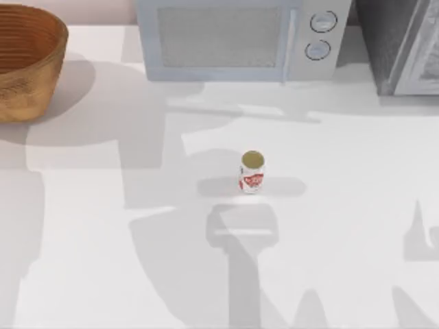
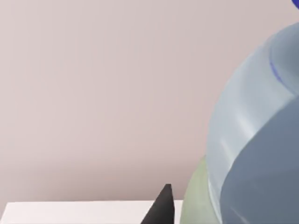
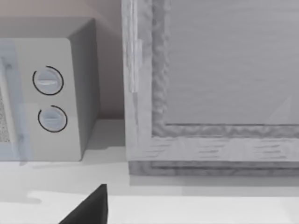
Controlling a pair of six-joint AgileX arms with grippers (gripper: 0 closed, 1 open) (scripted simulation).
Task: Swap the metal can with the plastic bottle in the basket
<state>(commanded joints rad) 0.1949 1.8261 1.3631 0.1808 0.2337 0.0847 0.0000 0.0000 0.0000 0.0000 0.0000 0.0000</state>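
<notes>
The metal can [image 1: 252, 173], white with a red label and a dull gold top, stands upright near the middle of the white table. The orange-brown wicker basket [image 1: 34, 75] sits at the table's far left corner, partly cut off by the view's edge. The plastic bottle [image 2: 252, 140], clear blue with a pale green label band, is very close in the left wrist view, raised in front of the wall. My left gripper [image 2: 205, 217] is shut on it, one dark fingertip [image 2: 163, 205] showing beside it. My right gripper [image 3: 88, 210] hangs low above the table, facing the appliances.
A pale microwave [image 1: 233, 38] with two round knobs stands along the back edge. A second grey appliance [image 1: 405, 44] stands at the back right, and it looms close in the right wrist view [image 3: 210, 79]. Arm shadows fall across the table's front half.
</notes>
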